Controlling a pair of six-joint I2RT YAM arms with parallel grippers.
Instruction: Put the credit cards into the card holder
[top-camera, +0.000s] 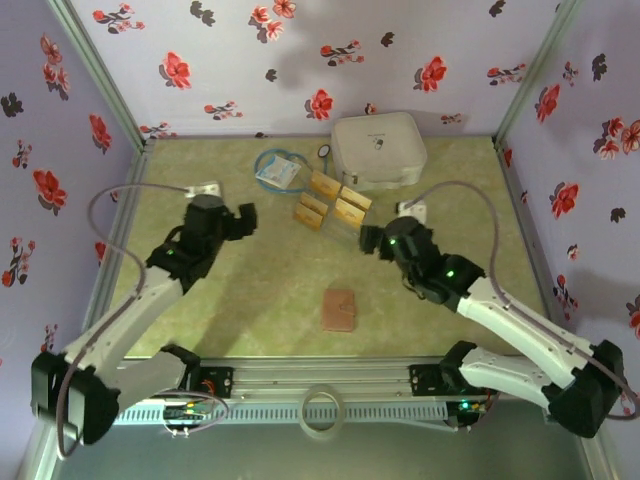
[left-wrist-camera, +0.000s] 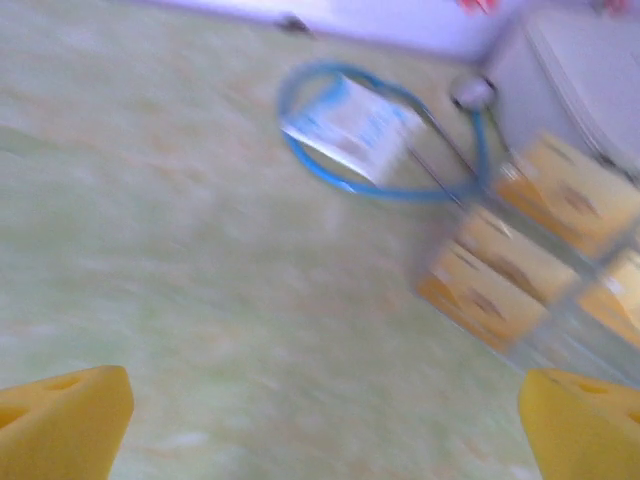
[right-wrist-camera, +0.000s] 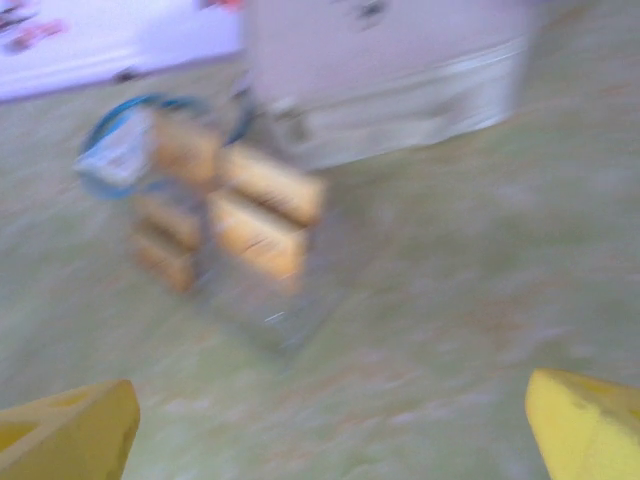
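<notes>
The tabletop (top-camera: 250, 310) is a mottled yellow-green mat, boxed in on three sides by pale lilac walls (top-camera: 200, 50) printed with red and dark flowers; metal posts stand at the two back corners; an aluminium rail (top-camera: 320, 385) runs along the near edge between the arm bases. The credit cards (top-camera: 325, 185), five golden-tan ones, lie clustered toward the back of the tabletop, just in front of the white case (top-camera: 378, 150) and right of the blue-white packet (top-camera: 278, 170); the card holder (top-camera: 340, 310) lies reddish-brown side up near the front centre, well apart from them. The left fingers (left-wrist-camera: 60, 420) stand spread wide over bare mat, grasping nothing; the right fingers (right-wrist-camera: 70, 430) are released and empty too, with the cards ahead of them; both wrist views are blurred.
</notes>
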